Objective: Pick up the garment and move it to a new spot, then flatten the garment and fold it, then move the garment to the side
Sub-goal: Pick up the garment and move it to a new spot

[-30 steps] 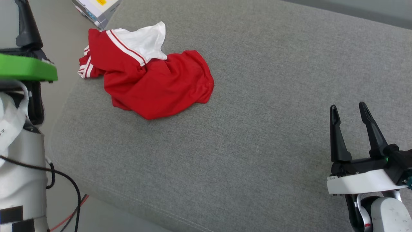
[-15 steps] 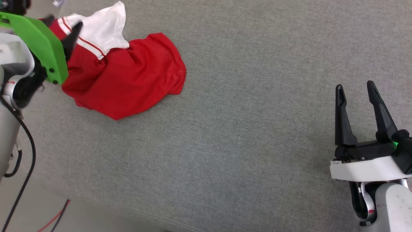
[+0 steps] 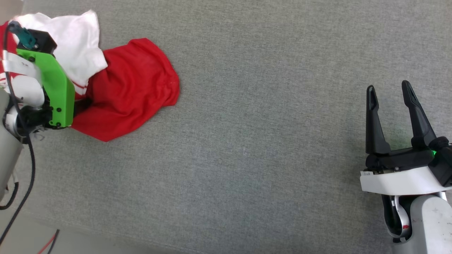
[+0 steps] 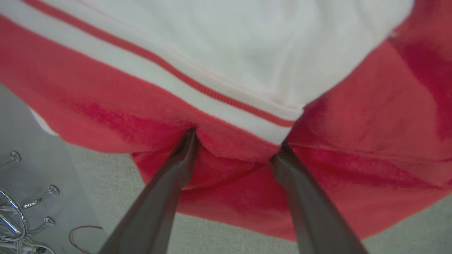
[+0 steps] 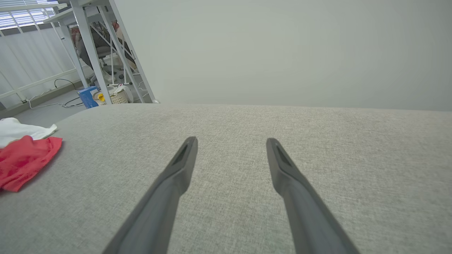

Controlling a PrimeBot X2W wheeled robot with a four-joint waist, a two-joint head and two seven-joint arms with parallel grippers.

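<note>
The garment (image 3: 134,88) lies crumpled at the far left of the grey cushion (image 3: 265,141), its red body below a white sleeve (image 3: 79,42). My left arm's green wrist bracket (image 3: 56,88) sits over the garment's left part. In the left wrist view my left gripper (image 4: 236,141) is open, and both fingertips (image 4: 189,141) press into red cloth just under the striped sleeve seam, with a bulge of fabric between them. My right gripper (image 3: 388,91) stands open above bare cushion at the right, far from the garment (image 5: 24,158), with nothing between its fingers (image 5: 183,158).
The cushion's left and front edges drop to the floor, where cables (image 3: 21,211) run. A metal chair base with castors (image 4: 21,218) stands below the left edge. Beyond the far left corner are metal frame legs (image 5: 91,53), a blue box (image 5: 86,97) and a basket (image 5: 118,97).
The head camera has shifted, sliding the scene left. My left gripper has come down from beside the cushion onto the garment's left part. The right gripper has stayed open but moved a little.
</note>
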